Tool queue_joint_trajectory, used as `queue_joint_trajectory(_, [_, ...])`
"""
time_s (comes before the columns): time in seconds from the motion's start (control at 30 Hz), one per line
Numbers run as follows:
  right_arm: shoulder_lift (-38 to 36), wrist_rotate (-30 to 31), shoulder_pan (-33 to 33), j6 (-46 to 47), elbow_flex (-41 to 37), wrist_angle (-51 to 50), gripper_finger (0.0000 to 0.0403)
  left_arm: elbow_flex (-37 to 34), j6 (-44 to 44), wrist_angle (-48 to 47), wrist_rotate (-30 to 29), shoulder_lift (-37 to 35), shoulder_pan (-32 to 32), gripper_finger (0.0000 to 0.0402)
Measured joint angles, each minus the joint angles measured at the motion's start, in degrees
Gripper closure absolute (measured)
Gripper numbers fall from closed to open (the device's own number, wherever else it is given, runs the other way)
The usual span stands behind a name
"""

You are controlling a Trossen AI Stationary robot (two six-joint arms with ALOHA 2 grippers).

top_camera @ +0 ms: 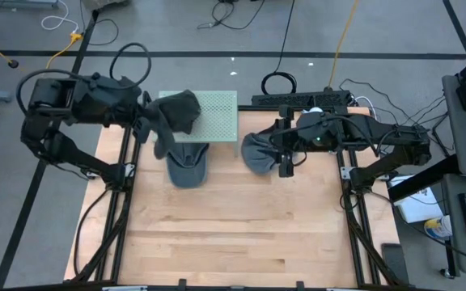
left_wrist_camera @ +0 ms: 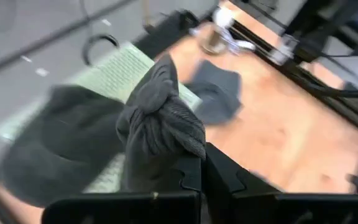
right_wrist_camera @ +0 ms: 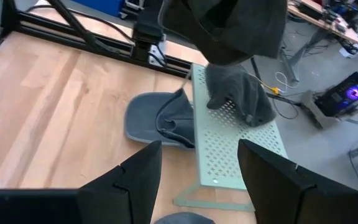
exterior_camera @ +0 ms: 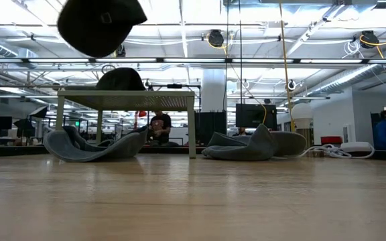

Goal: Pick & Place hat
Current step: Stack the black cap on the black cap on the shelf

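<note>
**Dark cap pinched in the air above the green rack, one hat already sitting on it**

Nearest me, a floppy grey cloth hat lies on the pale wooden table just in front of the pale green perforated metal rack, and another grey hat lies crumpled beside the rack under the right gripper, whose fingers stand spread and empty. Above the rack's near edge, the left gripper is pressed together on a bunch of dark grey cap. Farther back, a dark hat rests on the rack top. My worry: that thin fold could slip, or the release could nudge the resting hat off.
</note>
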Motion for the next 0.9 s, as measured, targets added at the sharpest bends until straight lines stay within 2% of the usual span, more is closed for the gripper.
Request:
queue_joint_trajectory(0.37, [0.02,1.53,-0.39,-2.9,0.0,-0.04,0.0202,0.0,12.6,-0.02,-7.16,0.16,7.15,0.0402])
queue_joint_trajectory(0.57, [0.02,1.53,-1.15,-5.79,0.0,-0.02,0.0202,0.0,15.2,-0.04,-11.66,1.5,12.05,0.0402])
queue_joint_trajectory(0.9, [0.02,1.55,-3.32,-5.85,0.0,-0.02,0.0204,0.0,22.85,-0.04,-13.93,6.05,20.0,0.0402])
